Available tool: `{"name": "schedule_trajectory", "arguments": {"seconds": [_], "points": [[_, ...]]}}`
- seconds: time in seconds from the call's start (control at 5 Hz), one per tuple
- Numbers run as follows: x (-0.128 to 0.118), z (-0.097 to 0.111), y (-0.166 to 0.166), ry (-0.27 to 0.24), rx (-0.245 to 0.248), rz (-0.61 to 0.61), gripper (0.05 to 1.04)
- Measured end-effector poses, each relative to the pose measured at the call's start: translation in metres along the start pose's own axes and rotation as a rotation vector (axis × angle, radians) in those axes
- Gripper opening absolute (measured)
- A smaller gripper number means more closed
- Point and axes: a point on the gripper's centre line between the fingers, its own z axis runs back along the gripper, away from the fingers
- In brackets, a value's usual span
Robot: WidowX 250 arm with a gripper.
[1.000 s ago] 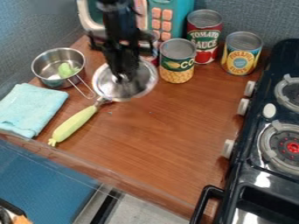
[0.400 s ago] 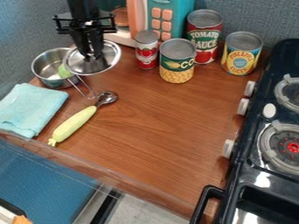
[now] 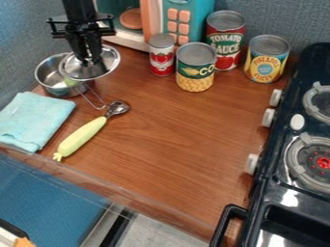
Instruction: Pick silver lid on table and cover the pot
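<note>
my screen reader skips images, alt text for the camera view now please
The black gripper holds a silver lid above the right side of a small metal pot, partly overlapping it in view. Around them on the wooden counter are a folded turquoise cloth, a green-handled scoop and four food cans, beside a black toy stove.

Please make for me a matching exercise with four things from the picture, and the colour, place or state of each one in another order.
1. Silver lid
2. Cloth
3. Scoop
4. Stove

A. Black, at the right side of the view
B. Lying on the table, with a yellow-green handle
C. Held by the claw, overlapping the pot in the view
D. Light blue and folded

Pairs: 1-C, 2-D, 3-B, 4-A
</note>
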Motion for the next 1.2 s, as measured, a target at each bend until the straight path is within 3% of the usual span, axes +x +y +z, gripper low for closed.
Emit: {"name": "schedule_trajectory", "arguments": {"seconds": [0.6, 1.2], "points": [[-0.001, -0.004, 0.034, 0.006, 0.027, 0.038, 0.28], [0.002, -0.022, 0.053, 0.036, 0.031, 0.071, 0.28]]}}
